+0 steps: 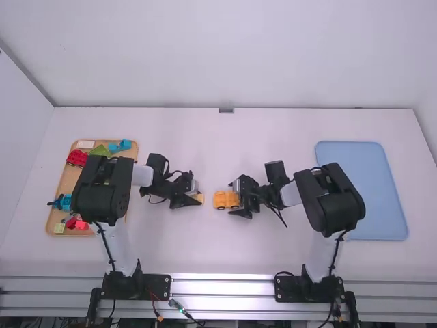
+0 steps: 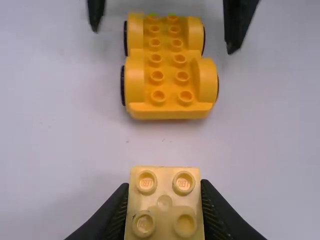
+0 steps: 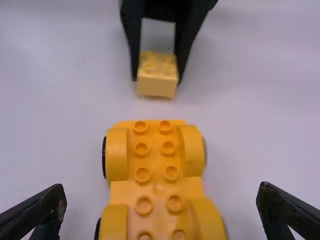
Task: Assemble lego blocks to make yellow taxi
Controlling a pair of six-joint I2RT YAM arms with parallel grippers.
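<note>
High view: here's the left tool gripping a small pale-yellow block at mid-desk, facing the right tool at the yellow car base. Left wrist view: the block's pinched snugly, studs up, near the base! Right wrist view: fingers wide open, empty, either side of the base!

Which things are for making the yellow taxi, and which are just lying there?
For the taxi:
yellow wheeled base
yellow block
left gripper
right gripper

Probably just lying there:
blue tray
tan tray
red piece
green piece
</note>
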